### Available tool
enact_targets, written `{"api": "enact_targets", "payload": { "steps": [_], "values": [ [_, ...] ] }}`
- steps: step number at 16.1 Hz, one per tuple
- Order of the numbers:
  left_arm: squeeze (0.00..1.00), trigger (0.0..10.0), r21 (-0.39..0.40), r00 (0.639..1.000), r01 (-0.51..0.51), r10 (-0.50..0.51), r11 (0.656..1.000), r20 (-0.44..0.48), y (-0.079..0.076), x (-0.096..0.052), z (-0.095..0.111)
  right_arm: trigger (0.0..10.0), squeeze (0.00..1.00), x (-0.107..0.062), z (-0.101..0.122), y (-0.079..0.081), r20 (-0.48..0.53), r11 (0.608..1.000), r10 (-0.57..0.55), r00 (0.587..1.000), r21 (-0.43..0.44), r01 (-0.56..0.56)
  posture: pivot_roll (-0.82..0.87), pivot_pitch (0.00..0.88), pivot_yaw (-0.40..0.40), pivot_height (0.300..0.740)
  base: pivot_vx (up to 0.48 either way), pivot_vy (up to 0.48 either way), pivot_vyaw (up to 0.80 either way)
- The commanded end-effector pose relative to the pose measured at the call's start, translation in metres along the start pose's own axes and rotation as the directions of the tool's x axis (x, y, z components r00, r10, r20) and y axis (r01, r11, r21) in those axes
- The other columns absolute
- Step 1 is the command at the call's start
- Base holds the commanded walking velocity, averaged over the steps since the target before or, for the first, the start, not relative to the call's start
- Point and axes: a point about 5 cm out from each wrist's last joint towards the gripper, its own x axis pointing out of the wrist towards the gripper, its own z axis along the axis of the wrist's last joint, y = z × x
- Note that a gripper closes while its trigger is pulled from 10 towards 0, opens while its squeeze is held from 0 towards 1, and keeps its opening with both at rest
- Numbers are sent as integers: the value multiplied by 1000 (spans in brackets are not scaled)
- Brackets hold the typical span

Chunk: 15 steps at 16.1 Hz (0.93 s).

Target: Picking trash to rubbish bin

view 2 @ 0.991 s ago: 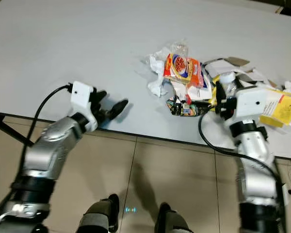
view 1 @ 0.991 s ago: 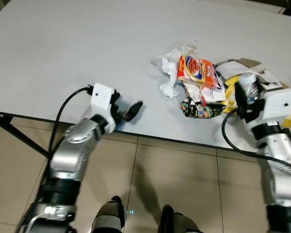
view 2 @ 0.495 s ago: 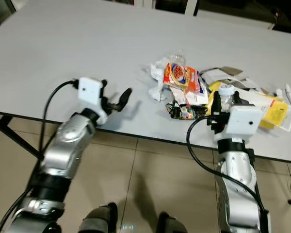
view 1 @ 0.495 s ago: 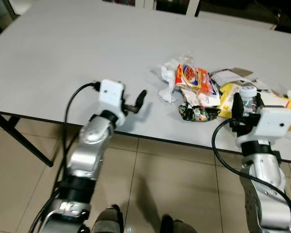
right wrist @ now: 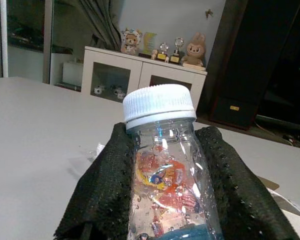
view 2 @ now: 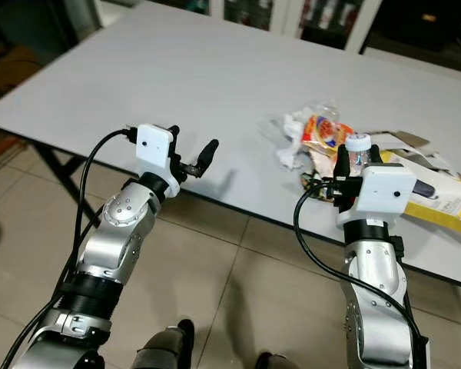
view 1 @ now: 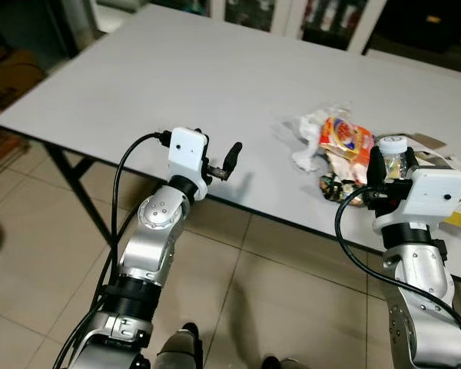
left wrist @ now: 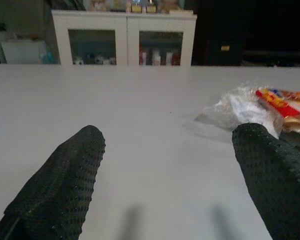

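Observation:
My right gripper is shut on a clear plastic bottle with a white cap. It holds the bottle upright over the table's front edge, beside the trash pile. The pile holds an orange-red snack packet, crumpled white plastic, a dark wrapper and a yellow box. My left gripper is open and empty. It hovers over the grey table near the front edge, to the left of the pile.
The table's black legs stand at the left over a beige tiled floor. A white cabinet stands beyond the table's far side. A brown cardboard shape lies at the far left.
The camera has pulled back, so the whole scene has shifted. My right gripper still holds the bottle, now clear of the pile. My left gripper has risen slightly.

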Motion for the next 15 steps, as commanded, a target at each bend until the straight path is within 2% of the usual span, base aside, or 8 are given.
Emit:
{"api": "enact_targets", "payload": {
  "steps": [1,3,7,15],
  "values": [
    [0,10000,8,1000,12,-12,1000,8,-5,4,2,10000,0,0,3,-4,6,1000,-27,1000,-12,28,164,101,-71,740,0,0,0],
    [0,10000,6,1000,9,-9,1000,8,-5,5,1,10000,0,2,2,-5,-6,999,-38,999,-4,38,168,96,-70,740,0,0,0],
    [0,10000,13,1000,3,-3,1000,9,-1,5,1,10000,0,3,3,-3,-2,999,-34,999,4,34,168,96,-70,740,64,-253,-680],
    [0,10000,12,1000,-15,16,1000,-13,1,6,-4,10000,0,3,3,4,0,1000,-1,1000,3,1,176,89,-72,740,265,-398,0]
  ]
}}
